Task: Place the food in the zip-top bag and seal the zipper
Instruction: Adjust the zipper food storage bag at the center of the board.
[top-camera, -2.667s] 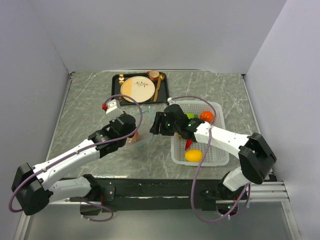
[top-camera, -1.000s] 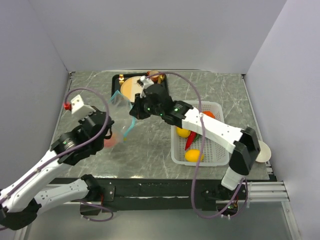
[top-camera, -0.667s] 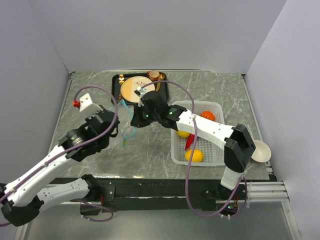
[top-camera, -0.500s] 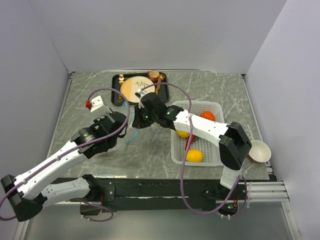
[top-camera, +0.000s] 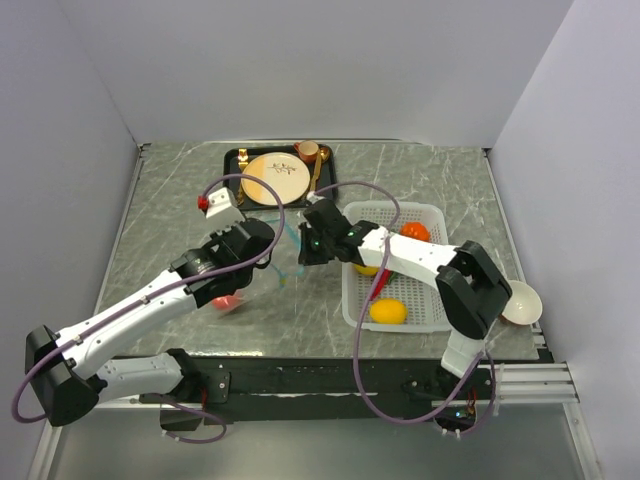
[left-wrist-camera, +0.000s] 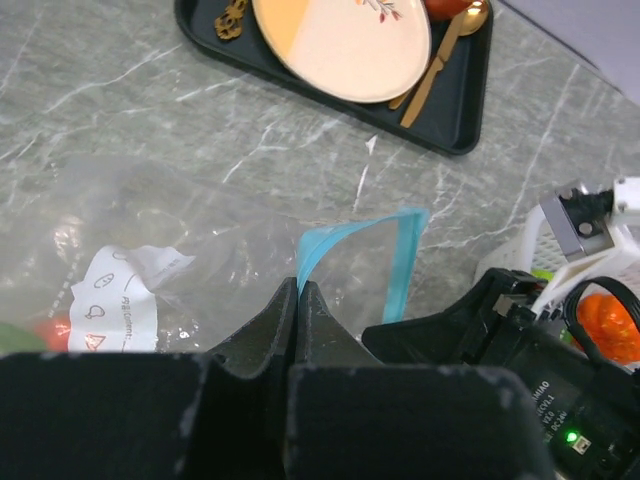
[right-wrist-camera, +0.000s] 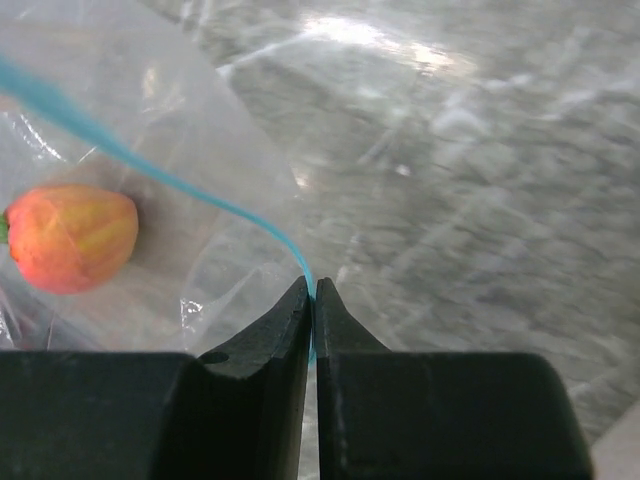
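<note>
Left fingers (left-wrist-camera: 265, 325) and right fingers (right-wrist-camera: 270, 330) each pinch the single zipper (left-wrist-camera: 400, 265) of one zip-top bag (left-wrist-camera: 200, 230) resting on the bench (top-camera: 180, 200). It contains one peach (right-wrist-camera: 70, 237). One basket (top-camera: 415, 325) holds two lemons (top-camera: 388, 311).

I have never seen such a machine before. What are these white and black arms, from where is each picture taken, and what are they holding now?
These are two robot arms bolted to a grey table. The wide picture looks down from above and behind them; the two close pictures come from wrist cameras, so the dark fingers below are each arm's own. The left gripper is shut on a clear zip-top bag, the right gripper on its blue zipper. A toy peach lies inside. Nearby stand a white basket with a lemon and a black tray with a plate.
</note>
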